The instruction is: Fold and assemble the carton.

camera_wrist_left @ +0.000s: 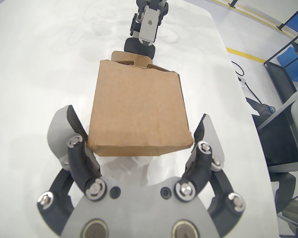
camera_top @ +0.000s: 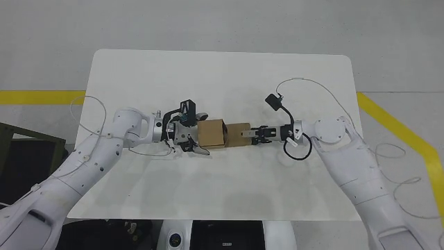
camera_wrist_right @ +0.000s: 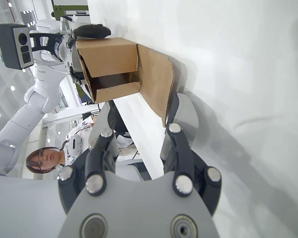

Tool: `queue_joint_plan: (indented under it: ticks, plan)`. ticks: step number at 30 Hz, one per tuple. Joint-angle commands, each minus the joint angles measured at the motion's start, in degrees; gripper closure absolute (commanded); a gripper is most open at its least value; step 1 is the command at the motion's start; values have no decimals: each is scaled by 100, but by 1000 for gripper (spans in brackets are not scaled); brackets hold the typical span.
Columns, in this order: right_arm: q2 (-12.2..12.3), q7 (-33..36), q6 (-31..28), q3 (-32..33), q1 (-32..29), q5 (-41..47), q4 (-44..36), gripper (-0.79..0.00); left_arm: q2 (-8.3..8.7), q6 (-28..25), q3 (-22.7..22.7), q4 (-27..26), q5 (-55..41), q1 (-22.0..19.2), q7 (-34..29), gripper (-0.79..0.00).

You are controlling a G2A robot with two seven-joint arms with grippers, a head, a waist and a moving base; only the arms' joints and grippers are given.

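Looking down at the carton [camera_top: 211, 133]: we've got a plain brown box lying on its side just below the middle of the top view, long axis running left to right across the frame; we can't tell if its underside fully touches the table [camera_top: 222, 69]
Closed end: points toward the left of the top view, and that's the end the left gripper [camera_wrist_left: 136, 115] has
Open end: points toward the right of the top view; in the right wrist view we can see into the dark inside
Big flap [camera_wrist_right: 156, 75]: swung out from the open end and sticking out toward the right gripper [camera_wrist_right: 142, 100], so in the top view it reads as a flat brown tab right of the box
Smaller flap [camera_wrist_right: 116, 92]: folded partway across the opening, at an angle to the big one
Left gripper state: pinching the carton across its width, one pad [camera_wrist_left: 77, 125] on each corner of the closed end, jaws about as wide as the box
Right gripper state: spread, nothing clamped; one finger [camera_wrist_right: 182, 110] sits right against the outer edge of the big flap, the other is well apart from it
Arms: come in from the lower left and lower right corners of the top view and face each other with the carton between them
Table: white with rounded corners, taking up the middle of the frame
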Motion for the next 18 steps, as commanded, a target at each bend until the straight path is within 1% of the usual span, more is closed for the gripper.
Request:
queue_joint_plan:
  ticks: [1, 7, 11, 13, 18]
  plan:
    - [-33, -20, -45, -100, 58, 94, 50, -419, 2, 0, 12, -2, -7, -7, -2, -785]
    - [-117, -104, -237, -290, 234, 392, 171, -431, 9, 0, 34, 0, -23, -23, 0, -785]
    - [-137, -73, -340, -314, 332, 554, 137, -453, 13, 0, 49, 4, -41, -30, -6, -785]
    - [-142, -63, -379, -313, 369, 614, 94, -486, 16, 0, 60, 2, -49, -35, -11, -785]
    - [-169, -36, -450, -368, 416, 832, 17, -496, 24, 0, 85, 0, -48, -47, -9, -785]
